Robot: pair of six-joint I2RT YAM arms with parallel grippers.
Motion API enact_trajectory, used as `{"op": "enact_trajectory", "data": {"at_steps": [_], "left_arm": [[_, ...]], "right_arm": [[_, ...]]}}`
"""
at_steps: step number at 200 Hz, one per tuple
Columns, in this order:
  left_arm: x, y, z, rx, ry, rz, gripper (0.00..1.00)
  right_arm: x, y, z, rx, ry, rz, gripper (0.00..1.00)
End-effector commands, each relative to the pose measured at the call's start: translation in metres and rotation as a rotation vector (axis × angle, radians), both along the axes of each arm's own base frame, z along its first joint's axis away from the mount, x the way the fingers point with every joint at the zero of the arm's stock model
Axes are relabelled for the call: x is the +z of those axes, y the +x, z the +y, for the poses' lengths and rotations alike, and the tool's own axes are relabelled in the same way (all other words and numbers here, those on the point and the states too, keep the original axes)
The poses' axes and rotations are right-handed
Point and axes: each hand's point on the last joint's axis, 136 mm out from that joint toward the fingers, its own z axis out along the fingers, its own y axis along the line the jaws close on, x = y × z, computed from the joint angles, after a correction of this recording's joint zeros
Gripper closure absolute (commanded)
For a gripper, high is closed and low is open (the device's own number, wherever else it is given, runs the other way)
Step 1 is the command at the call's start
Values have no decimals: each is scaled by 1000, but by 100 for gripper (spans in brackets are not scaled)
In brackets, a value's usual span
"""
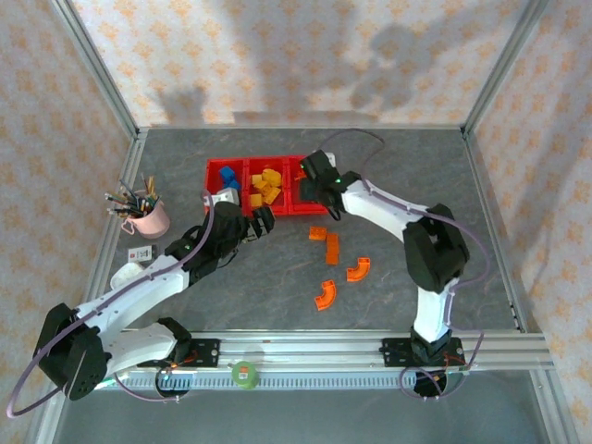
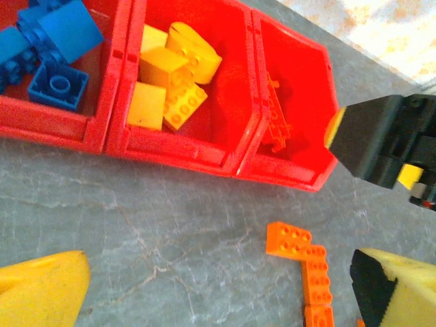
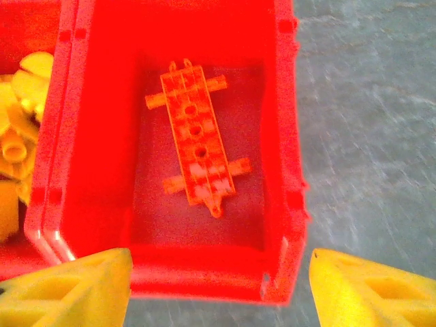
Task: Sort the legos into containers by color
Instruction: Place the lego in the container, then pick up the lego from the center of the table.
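A pink cup (image 1: 148,219) of pens stands well left of the left fingers (image 2: 42,291), which gape, released and empty. Ahead of them the containers (image 2: 170,153) hold blue legos (image 2: 60,87), then yellow legos (image 2: 167,71). The right fingers (image 3: 71,286), parted, hover over a flat orange piece (image 3: 196,146) lying in the last bin. Orange bricks (image 1: 331,248) and arches (image 1: 325,295) wait on the bench (image 1: 277,287) behind them, unobstructed.

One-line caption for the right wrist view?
Right gripper, jaws open, over the red tray's end bin holding one flat orange piece.
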Motion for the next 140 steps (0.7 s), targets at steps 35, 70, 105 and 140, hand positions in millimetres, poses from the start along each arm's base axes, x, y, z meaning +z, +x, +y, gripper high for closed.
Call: {"op": "enact_trajectory", "data": {"at_steps": [35, 70, 105, 140], "left_arm": [[-13, -30, -6, -26, -42, 18, 1], [-22, -40, -10, -34, -74, 26, 1], [-30, -43, -11, -31, -94, 35, 1], [-34, -43, -11, -26, -93, 38, 1]], "right_arm": [[-17, -56, -12, -35, -22, 22, 21], [-51, -72, -3, -19, -4, 86, 18], [-67, -70, 3, -22, -7, 101, 19], [-82, -67, 6, -21, -37, 121, 23]]}}
